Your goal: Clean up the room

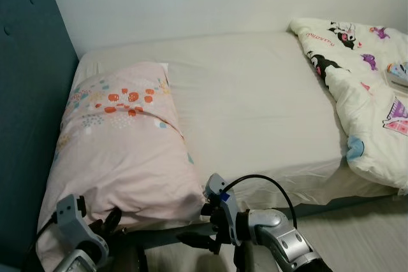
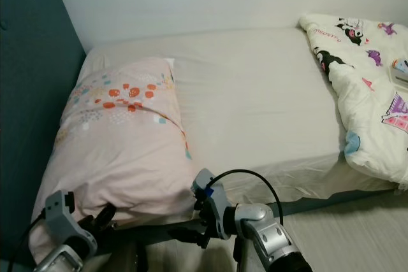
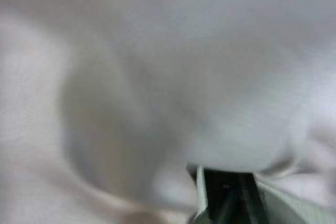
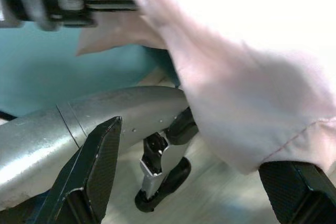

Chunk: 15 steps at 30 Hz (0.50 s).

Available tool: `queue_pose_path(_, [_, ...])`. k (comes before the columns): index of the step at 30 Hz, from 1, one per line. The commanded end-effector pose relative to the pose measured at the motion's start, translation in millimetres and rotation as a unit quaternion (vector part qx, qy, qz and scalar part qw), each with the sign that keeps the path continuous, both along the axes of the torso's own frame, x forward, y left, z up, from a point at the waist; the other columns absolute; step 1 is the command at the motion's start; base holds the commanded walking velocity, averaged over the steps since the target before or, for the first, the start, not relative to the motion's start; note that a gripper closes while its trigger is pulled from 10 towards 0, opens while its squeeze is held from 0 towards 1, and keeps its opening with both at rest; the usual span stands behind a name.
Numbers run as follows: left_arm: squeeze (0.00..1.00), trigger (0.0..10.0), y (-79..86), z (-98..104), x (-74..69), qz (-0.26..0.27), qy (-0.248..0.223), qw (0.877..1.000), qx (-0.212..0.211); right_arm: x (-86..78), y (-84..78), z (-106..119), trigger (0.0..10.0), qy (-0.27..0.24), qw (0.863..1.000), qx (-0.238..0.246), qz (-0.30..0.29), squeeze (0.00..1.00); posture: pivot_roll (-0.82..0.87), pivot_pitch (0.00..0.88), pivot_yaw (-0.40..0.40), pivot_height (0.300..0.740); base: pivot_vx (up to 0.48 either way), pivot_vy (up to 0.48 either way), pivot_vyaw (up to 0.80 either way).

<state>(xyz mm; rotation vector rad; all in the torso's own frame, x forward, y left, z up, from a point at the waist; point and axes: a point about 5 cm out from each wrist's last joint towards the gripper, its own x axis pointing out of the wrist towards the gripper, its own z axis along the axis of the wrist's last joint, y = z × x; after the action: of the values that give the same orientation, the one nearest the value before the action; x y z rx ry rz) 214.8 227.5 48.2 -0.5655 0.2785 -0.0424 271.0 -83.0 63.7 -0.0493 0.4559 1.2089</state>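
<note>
**Both grippers at the pillow's near edge**

Left gripper (image 1: 108, 222) is tucked against the pink pillow (image 1: 121, 151) at the bed's (image 1: 255, 106) head end, its state impossible to tell; wrist view is blurred cloth. Right gripper (image 4: 194, 182) is spread, pillow corner between its fingers. Quilt (image 1: 363, 87) is cut off rightward.

1. Pretty clearly a bedroom in someone's home: a bed (image 1: 255, 106) with a plain cream sheet sits against the wall.
2. Pink patterned pillow (image 1: 121, 151) at the teal headboard (image 1: 29, 93).
3. Cartoon-print duvet (image 1: 363, 87) bunched at the far end.
</note>
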Motion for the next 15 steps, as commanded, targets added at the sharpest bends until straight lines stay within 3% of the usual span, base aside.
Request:
queue_pose_path(1, [1.00, 10.0, 8.3, -1.4, -11.4, -0.005, 0.009, 1.000, 0.004, -2.4, -2.9, -5.8, 10.0, 0.008, 1.000, -0.003, -0.006, 0.00, 0.02, 0.165, -0.048, 0.582, 0.000, 0.000, 0.00])
queue_pose_path(4, [1.00, 10.0, 24.8, 0.0, -33.4, -0.014, 0.014, 1.000, 0.013, -2.3, -0.8, -6.0, 10.0, 0.009, 1.000, -0.002, -0.005, 0.00, 0.02, 0.165, -0.047, 0.582, 0.000, 0.000, 0.00])
queue_pose_path(7, [1.00, 10.0, 29.1, 0.8, -40.0, -0.023, 0.017, 0.999, 0.022, -2.2, -0.8, -6.0, 10.0, 0.009, 1.000, -0.001, -0.005, 0.00, 0.02, 0.165, -0.047, 0.582, 0.000, 0.000, 0.00])
queue_pose_path(8, [1.00, 10.0, 33.6, 2.3, -48.8, -0.045, 0.020, 0.998, 0.038, -1.9, -1.3, -6.6, 10.0, 0.010, 1.000, -0.002, -0.005, 0.00, 0.03, 0.168, -0.046, 0.582, 0.000, 0.000, 0.00])
queue_pose_path(10, [1.00, 10.0, 33.6, 2.3, -48.8, -0.045, 0.020, 0.998, 0.038, -1.9, -1.3, -6.6, 10.0, 0.010, 1.000, -0.002, -0.005, 0.00, 0.03, 0.168, -0.046, 0.582, 0.000, 0.000, 0.00])
queue_pose_path(11, [1.00, 10.0, 38.2, 4.2, -57.9, -0.077, 0.024, 0.994, 0.071, -2.0, -2.1, -7.3, 10.0, 0.010, 1.000, -0.004, -0.004, 0.00, 0.03, 0.171, -0.048, 0.582, 0.000, 0.000, 0.00])
queue_pose_path(12, [1.00, 10.0, 38.2, 4.2, -57.9, -0.077, 0.024, 0.994, 0.071, -2.0, -2.1, -7.3, 10.0, 0.010, 1.000, -0.004, -0.004, 0.00, 0.03, 0.171, -0.048, 0.582, 0.000, 0.000, 0.00])
queue_pose_path(13, [1.00, 10.0, 41.4, 8.4, -69.5, -0.139, 0.029, 0.982, 0.126, -2.9, -2.3, -7.2, 10.0, 0.011, 1.000, 0.000, 0.003, 0.00, 0.04, 0.174, -0.053, 0.582, 0.000, 0.000, 0.00])
queue_pose_path(14, [1.00, 10.0, 42.3, 12.7, -77.8, -0.205, 0.030, 0.961, 0.182, -3.7, -1.9, -6.7, 10.0, 0.011, 1.000, 0.003, 0.008, 0.00, 0.04, 0.174, -0.055, 0.582, 0.000, 0.000, 0.00])
queue_pose_path(15, [1.00, 10.0, 42.3, 12.7, -77.8, -0.205, 0.030, 0.961, 0.182, -3.7, -1.9, -6.7, 10.0, 0.011, 1.000, 0.003, 0.008, 0.00, 0.04, 0.174, -0.055, 0.582, 0.000, 0.000, 0.00])
